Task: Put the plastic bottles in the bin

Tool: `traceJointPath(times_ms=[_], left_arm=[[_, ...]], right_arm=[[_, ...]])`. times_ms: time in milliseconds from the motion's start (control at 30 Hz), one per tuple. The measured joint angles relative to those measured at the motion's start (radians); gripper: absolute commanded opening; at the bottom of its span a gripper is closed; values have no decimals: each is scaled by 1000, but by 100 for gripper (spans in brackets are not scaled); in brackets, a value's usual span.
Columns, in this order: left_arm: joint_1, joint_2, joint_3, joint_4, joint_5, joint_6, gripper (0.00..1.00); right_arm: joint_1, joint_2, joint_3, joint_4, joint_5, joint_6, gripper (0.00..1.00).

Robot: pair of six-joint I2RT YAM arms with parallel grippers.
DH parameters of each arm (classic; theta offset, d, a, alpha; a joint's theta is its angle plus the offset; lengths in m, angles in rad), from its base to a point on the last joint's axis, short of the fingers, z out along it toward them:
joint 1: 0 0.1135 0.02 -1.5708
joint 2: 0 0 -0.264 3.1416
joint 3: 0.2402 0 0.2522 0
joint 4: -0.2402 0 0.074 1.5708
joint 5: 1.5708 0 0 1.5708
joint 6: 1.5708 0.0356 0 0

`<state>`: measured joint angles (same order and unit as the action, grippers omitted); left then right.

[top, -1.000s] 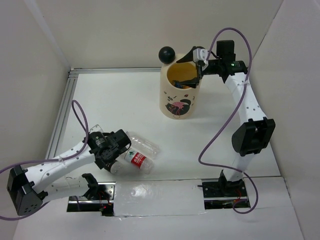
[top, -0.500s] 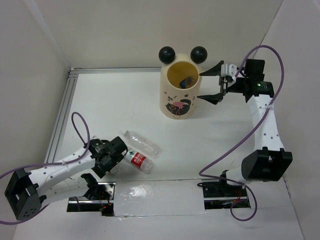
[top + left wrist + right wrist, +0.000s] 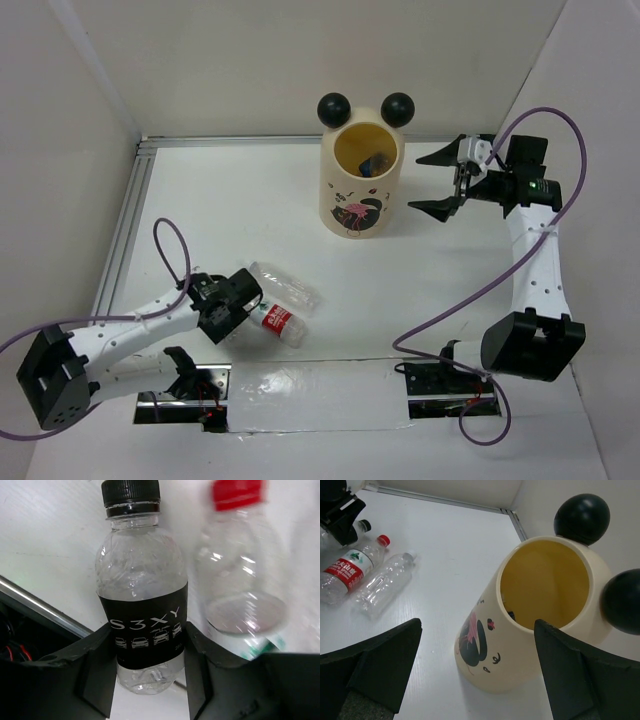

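The black-labelled, black-capped bottle [image 3: 142, 625] lies on the table near the front left, and my left gripper [image 3: 147, 680] is shut on its lower half, one finger pressed to each side. Beside it lies a red-capped bottle [image 3: 240, 580] with a red-white label [image 3: 272, 320], and past that a clear bottle [image 3: 285, 288]. From above, my left gripper [image 3: 228, 305] covers the held bottle. The cream bin [image 3: 362, 190] stands upright at the back centre, with a dark bottle [image 3: 375, 163] inside. My right gripper [image 3: 425, 182] hangs open and empty just right of the bin [image 3: 520, 645].
A metal rail [image 3: 125, 230] runs along the table's left edge, and white walls enclose the back and sides. The bin's two black ball ears [image 3: 333, 108] stick up from its rim. Purple cables loop off both arms.
My left gripper has closed round the black-labelled bottle. My right arm has drawn back from over the bin's mouth to its right side, still open.
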<state>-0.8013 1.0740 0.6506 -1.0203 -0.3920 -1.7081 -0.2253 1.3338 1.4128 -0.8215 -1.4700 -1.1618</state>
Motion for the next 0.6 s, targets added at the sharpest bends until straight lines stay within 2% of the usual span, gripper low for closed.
traceJointPath(times_ms=[67,200,267,300,333,367,400,467,600], left_arm=[[-35,-28,60,-37,-18,8,11],[-135,-46,306,-87,-74,81,6],[-190,-26,463,-64,-118,169,6],[-211,-7,537,-50,-139,227,6],[-227,18,607,-19,-157,297,6],[-238,47,660,34,-169,376,6],[-243,88,724,104,-182,482,6],[-245,157,794,237,-198,638,6],[-235,336,900,571,-211,973,7]], right_arm=[[0,-8,-3,-3,-5,-7,96],[0,-11,-35,-33,-8,-41,87],[0,-11,-63,-55,-8,-63,76],[0,-12,-84,-64,-4,-72,63],[0,-13,-103,-75,2,-88,56],[0,-14,-126,-82,12,-94,50],[0,-18,-157,-89,29,-101,37],[0,-29,-211,-97,56,-119,22],[7,-78,-329,-120,124,-142,21]])
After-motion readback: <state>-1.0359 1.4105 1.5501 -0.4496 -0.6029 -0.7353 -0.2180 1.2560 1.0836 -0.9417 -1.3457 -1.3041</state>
